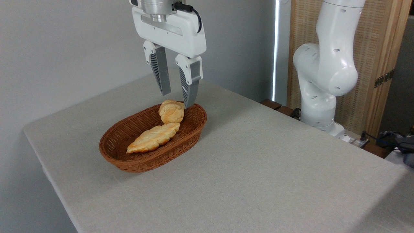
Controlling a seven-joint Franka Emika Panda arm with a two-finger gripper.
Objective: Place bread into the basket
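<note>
1. End effector [177,98] hangs over the far end of the basket [129,161], fingers [160,76] pointing down, spread apart, gripping nothing.
2. Bun [171,111] sits inside the basket at its far end, below the fingertips. The right fingertip overlaps the bun's upper right edge in the picture; can't tell if touching. Left fingertip is clear above it.
3. Loaf [153,137] lies lengthwise in the basket's middle, its far tip against or just under the bun.
4. Basket rests on the table [258,168], toward the left-rear part, long axis running diagonally from front-left to back-right.
5. Arm base [323,74] stands at the table's right rear edge, w/ a wood panel [375,48] behind it.
</note>
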